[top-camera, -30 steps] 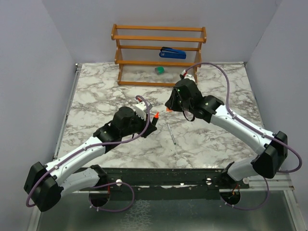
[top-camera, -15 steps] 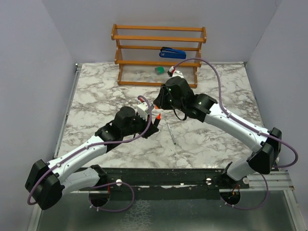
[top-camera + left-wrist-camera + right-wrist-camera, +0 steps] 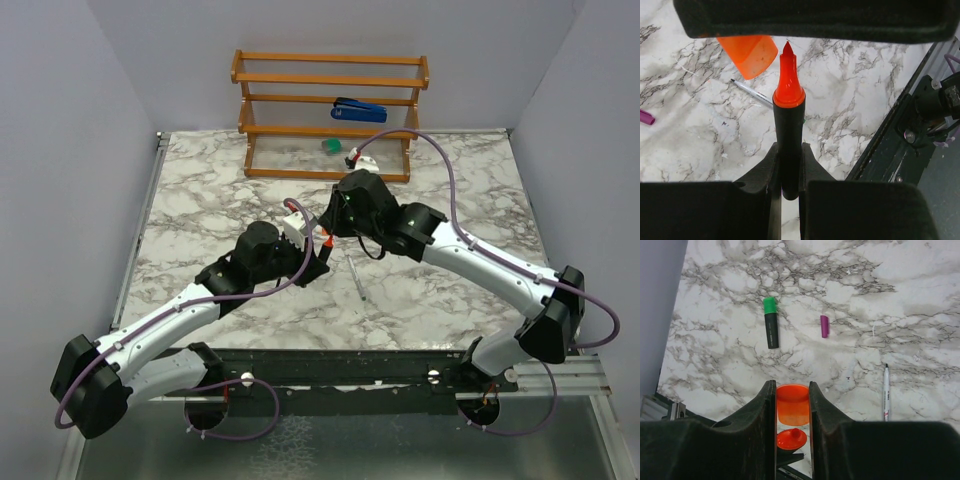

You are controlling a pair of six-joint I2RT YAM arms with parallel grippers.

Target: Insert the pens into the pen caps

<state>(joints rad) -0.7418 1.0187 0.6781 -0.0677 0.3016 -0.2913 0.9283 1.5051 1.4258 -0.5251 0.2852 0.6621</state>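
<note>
My left gripper (image 3: 788,150) is shut on the black body of the orange-tipped marker (image 3: 788,95), tip pointing away from the wrist. My right gripper (image 3: 792,390) is shut on the orange cap (image 3: 792,407). In the left wrist view the cap (image 3: 747,52) hangs just up-left of the tip, close but not over it. In the top view both grippers meet mid-table, left (image 3: 318,252) and right (image 3: 329,224). The green-tipped marker (image 3: 771,329), a magenta-purple cap (image 3: 824,326) and a thin grey pen (image 3: 885,392) lie on the marble.
A wooden rack (image 3: 330,115) stands at the back with a blue stapler (image 3: 358,110) and a green block (image 3: 331,146) on it. The grey pen (image 3: 355,275) lies right of the left gripper. The table's dark front edge (image 3: 900,150) is close by.
The right arm has swung left and brought the orange cap right up to the marker tip. The left gripper with the marker has barely moved.
</note>
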